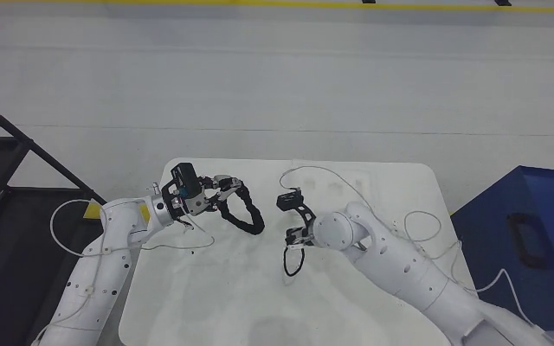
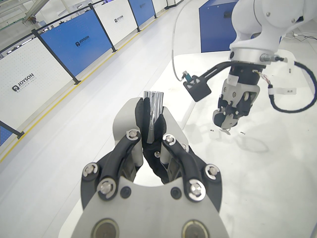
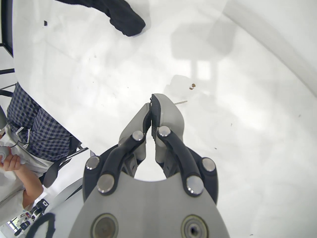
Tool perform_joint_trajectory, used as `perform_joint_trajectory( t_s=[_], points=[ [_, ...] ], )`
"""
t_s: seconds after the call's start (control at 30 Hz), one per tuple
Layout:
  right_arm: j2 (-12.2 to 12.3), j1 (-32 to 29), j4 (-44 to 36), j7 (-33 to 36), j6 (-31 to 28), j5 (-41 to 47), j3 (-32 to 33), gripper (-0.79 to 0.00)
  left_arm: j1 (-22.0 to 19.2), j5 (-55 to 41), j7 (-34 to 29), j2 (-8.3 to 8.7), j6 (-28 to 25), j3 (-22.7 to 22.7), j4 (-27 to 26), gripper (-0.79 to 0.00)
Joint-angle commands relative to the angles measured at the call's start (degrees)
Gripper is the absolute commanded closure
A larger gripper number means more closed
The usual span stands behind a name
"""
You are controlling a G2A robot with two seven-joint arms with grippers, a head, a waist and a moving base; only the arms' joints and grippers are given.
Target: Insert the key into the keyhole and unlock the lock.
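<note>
My left gripper point(image 2: 151, 121) is shut on the lock's shiny silver cylinder point(image 2: 154, 100), whose open end points away from the wrist. The lock's black cable point(image 1: 249, 216) loops down from that gripper point(image 1: 222, 192) toward the table, and its sleeved end point(image 3: 123, 23) shows in the right wrist view. To the right, my right gripper point(image 1: 296, 236) hangs just above the white table point(image 1: 372, 294), fingers pressed together point(image 3: 151, 112). A thin metal sliver, the key point(image 3: 180, 103), sticks out beside the fingertips. From the left wrist view that gripper point(image 2: 224, 126) points down with a small metal bit under its tip.
A blue bin point(image 1: 511, 225) stands off the table's right side and a black rack point(image 1: 26, 199) off its left. Thin white wires point(image 1: 346, 183) hang from the arms over the table. Small dark specks point(image 2: 242, 132) dot the surface near the right gripper.
</note>
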Motion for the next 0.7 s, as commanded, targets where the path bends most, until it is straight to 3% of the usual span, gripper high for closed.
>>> perform_joint_trajectory(
  t_s=[0.0, 0.3, 0.67],
  points=[
    [1.28, -0.67, -2.61, 1.66, 0.54, -1.03, 3.35, 0.0, 0.0, 0.0, 0.0, 0.0, 0.0, 0.0, 0.0, 0.0],
    [6.17, -4.69, -9.99, 7.94, 0.07, -3.72, 18.9, 0.0, 0.0, 0.0, 0.0, 0.0, 0.0, 0.0, 0.0, 0.0],
    [9.17, -7.93, -5.62, 9.09, -1.33, -6.55, 30.83, 0.0, 0.0, 0.0, 0.0, 0.0, 0.0, 0.0, 0.0, 0.0]
  ],
)
